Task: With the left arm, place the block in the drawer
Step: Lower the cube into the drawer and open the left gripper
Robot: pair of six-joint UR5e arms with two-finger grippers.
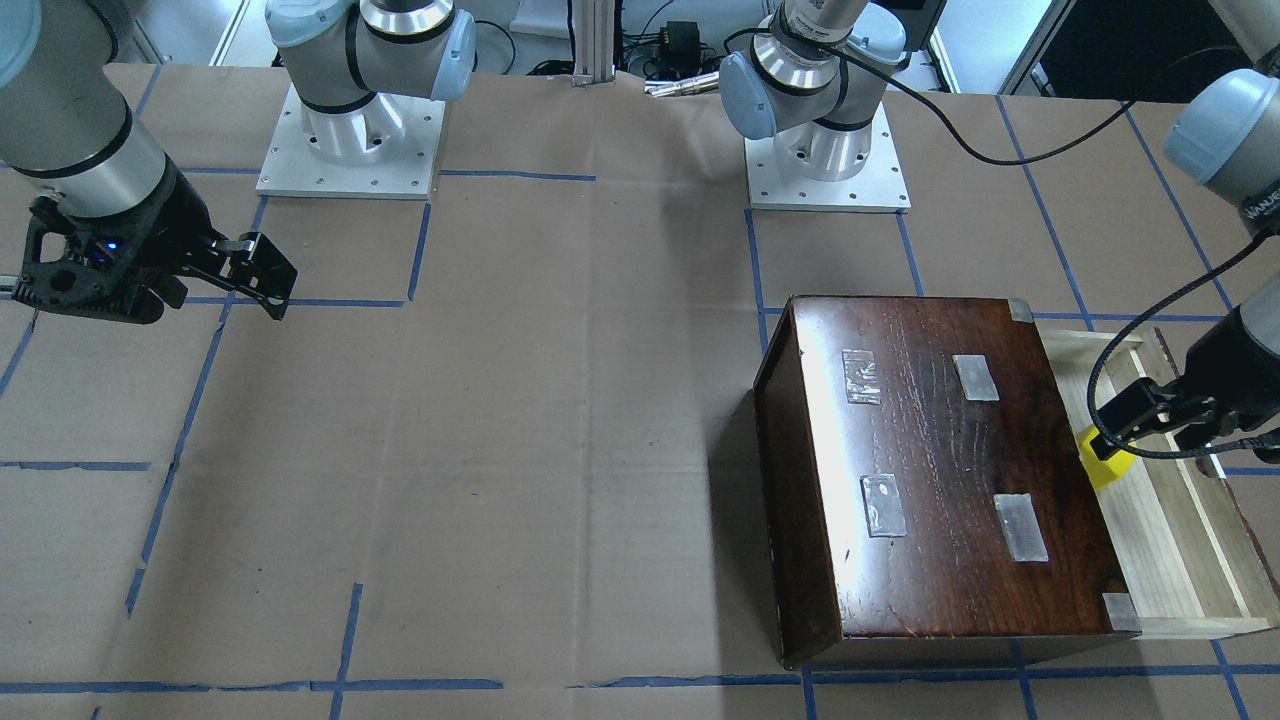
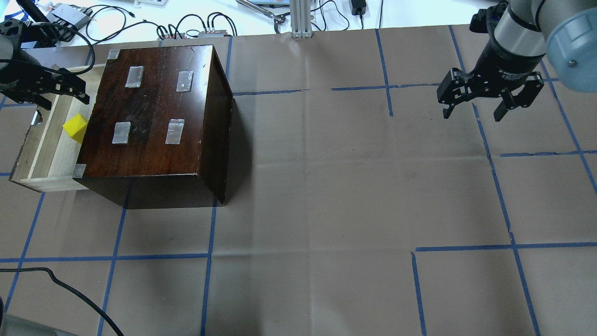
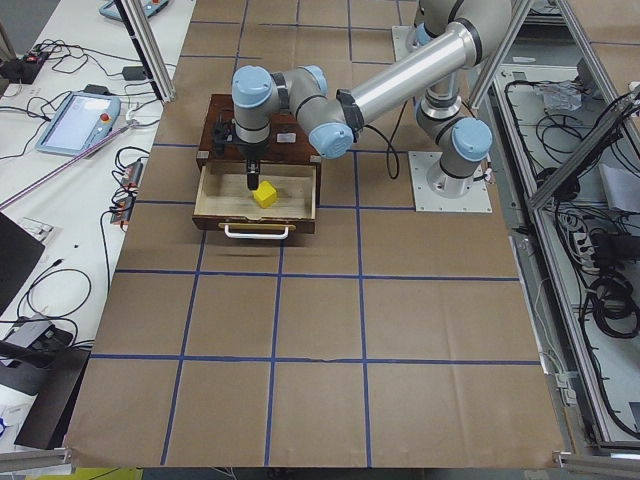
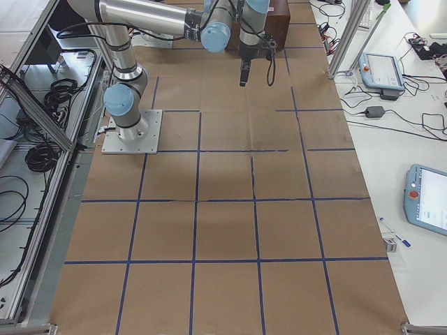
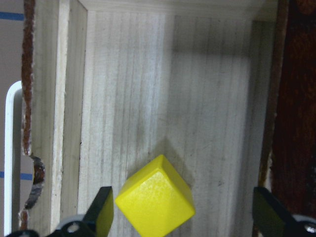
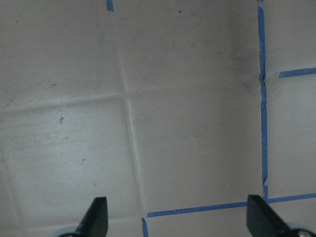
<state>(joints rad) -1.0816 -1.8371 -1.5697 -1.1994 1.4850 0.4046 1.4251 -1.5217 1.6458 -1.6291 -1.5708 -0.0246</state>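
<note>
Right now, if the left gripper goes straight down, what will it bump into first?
Probably the yellow block, lying in the drawer between the left gripper's open fingers, close beside one finger. If both fingers slip past it, they reach the drawer's wooden floor.

Block in pulled-out drawer, just beside box; L gripper above block.

I see the small yellow block lying loose on the pale wood floor of the pulled-out drawer, turned corner-on to its walls. The left arm reaches over the drawer, with the left gripper spread wide above the block.
</note>
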